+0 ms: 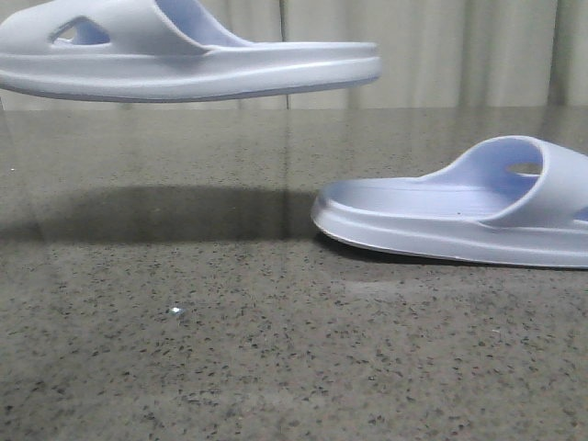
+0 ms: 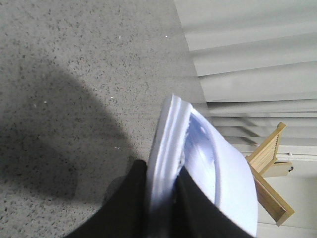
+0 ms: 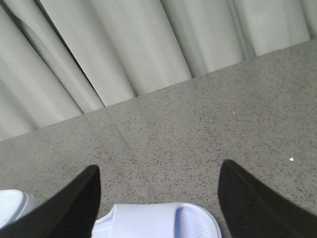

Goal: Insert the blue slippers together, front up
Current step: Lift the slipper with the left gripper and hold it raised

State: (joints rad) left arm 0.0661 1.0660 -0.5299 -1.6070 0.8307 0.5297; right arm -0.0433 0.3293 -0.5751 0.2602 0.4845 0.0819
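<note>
speckled grey table [image 1: 230, 367] up front, one pale blue slipper resting on it, the other held in the air.

resting slipper [image 1: 469, 216] lies sole-down at the right; raised slipper [image 1: 184, 55] hangs level at upper left, well above its shadow. left gripper [image 2: 161, 198] is clenched on the raised slipper's sole edge. right gripper [image 3: 158, 198] is spread wide above the resting slipper, touching nothing. pleated curtain [image 1: 441, 46] behind.

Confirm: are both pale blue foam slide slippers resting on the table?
No: the left pale blue foam slipper hangs clear above the speckled table, shadow beneath; only the right slipper rests.
</note>
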